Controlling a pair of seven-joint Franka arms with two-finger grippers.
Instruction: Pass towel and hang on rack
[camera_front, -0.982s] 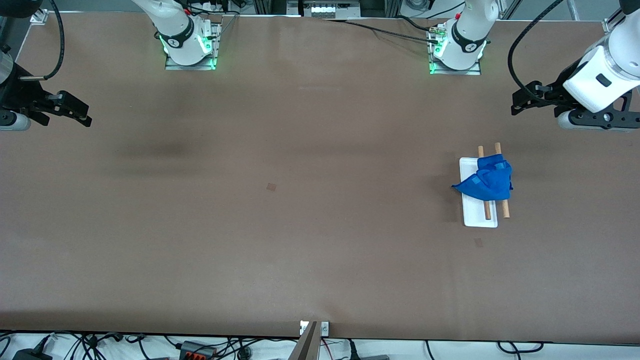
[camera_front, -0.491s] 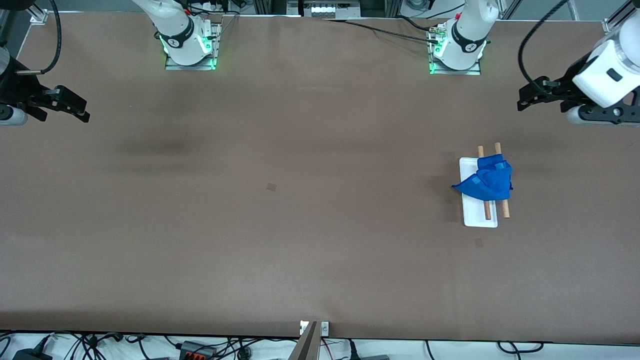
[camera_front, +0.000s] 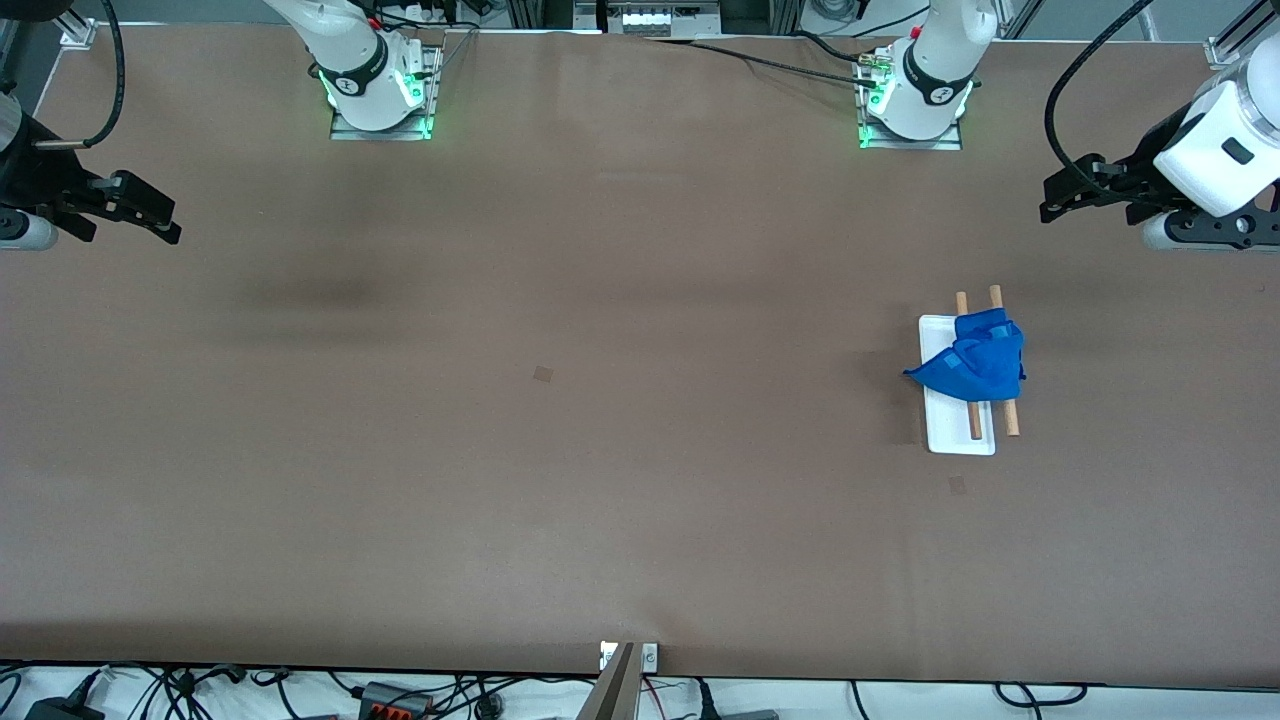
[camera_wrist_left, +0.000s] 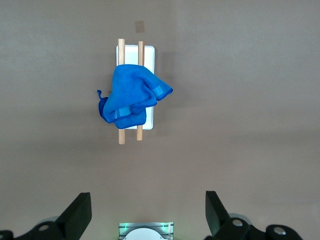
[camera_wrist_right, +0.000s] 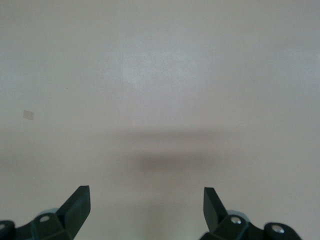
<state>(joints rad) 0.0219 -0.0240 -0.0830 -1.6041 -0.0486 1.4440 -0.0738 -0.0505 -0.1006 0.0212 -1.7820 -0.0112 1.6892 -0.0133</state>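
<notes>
Already bunched over the two rods of the rack (camera_front: 957, 432) toward the left arm's end of the table, the towel (camera_front: 972, 366) looks lopsided and could slip off, while the left gripper (camera_front: 1062, 197) and right gripper (camera_front: 150, 215) hang open and empty at the table's ends.

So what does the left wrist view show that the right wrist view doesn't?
Only the left wrist view: the blue towel draped over both rods of the rack, with the open left gripper empty. Only the right wrist view: the open right gripper, also empty, over bare table. Both show the brown tabletop.
</notes>
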